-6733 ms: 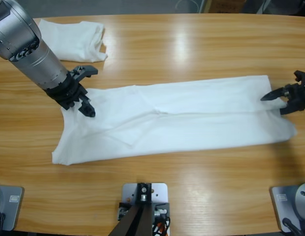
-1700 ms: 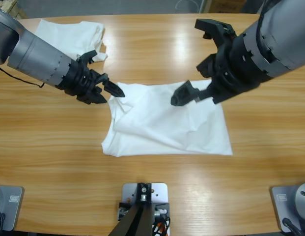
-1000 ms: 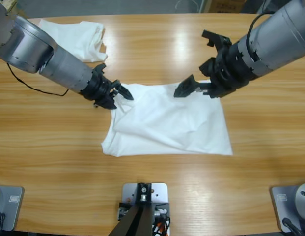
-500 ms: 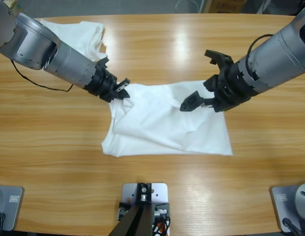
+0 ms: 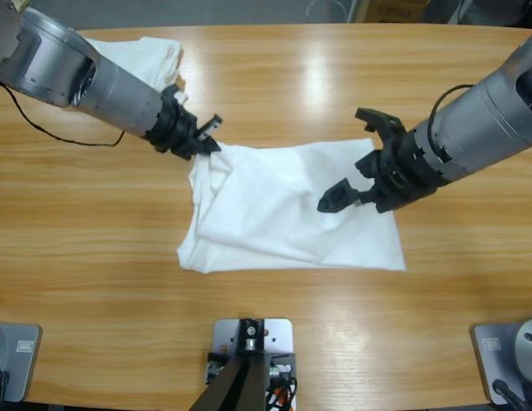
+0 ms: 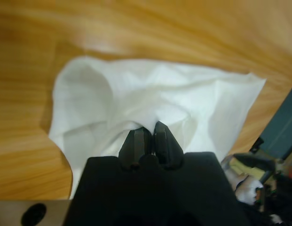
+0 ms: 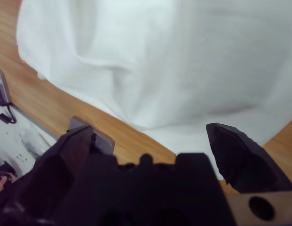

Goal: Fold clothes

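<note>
Left fingers [image 6: 148,136] pinch T-shirt [image 5: 283,205] corner (upper-left); right fingers [image 5: 355,187] gape above it.

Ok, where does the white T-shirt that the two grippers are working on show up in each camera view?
High view: the T-shirt lies mid-table, between both grippers.
Left wrist view: it fills the middle, its cloth pinched in the left gripper.
Right wrist view: it covers the upper part, beyond the open right gripper.
Shared landmark: the wooden table around the shirt.
</note>
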You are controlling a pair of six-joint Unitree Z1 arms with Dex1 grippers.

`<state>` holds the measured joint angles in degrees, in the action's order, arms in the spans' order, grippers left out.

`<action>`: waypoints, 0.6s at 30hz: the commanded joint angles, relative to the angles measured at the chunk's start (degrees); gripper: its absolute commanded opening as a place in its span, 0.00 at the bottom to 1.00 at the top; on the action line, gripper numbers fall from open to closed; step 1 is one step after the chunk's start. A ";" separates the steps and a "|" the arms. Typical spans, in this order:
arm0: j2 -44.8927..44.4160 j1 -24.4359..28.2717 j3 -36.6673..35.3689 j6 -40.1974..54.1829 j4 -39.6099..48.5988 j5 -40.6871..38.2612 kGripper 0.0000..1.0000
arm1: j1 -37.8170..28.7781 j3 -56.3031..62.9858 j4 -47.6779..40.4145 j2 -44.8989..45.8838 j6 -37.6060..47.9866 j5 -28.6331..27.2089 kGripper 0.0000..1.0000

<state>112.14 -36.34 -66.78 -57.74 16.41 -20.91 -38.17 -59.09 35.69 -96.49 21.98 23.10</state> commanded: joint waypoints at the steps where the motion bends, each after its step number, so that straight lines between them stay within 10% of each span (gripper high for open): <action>1: 4.28 1.94 -5.84 -2.82 -2.17 0.52 0.00 | 0.55 4.79 -1.04 0.83 -2.01 1.60 0.98; 4: 5.09 2.24 -5.47 -2.98 -2.08 -0.46 0.01 | 0.59 6.72 -2.08 1.60 -2.08 1.83 0.98; 7: 4.76 2.24 -3.25 -2.47 -1.01 -2.08 0.70 | 0.57 7.62 -2.71 1.92 -2.09 2.19 0.98; 9: 3.47 1.89 -1.97 -0.34 0.03 -3.42 0.98 | 0.55 7.67 -3.10 2.06 -2.08 2.58 0.98; 18: -10.18 -2.73 2.69 10.36 14.39 9.10 0.99 | -0.15 7.67 -3.91 2.46 -2.02 3.23 0.99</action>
<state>110.68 -35.96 -67.96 -54.24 23.45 -20.26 -38.17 -53.11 32.50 -95.01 20.42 24.81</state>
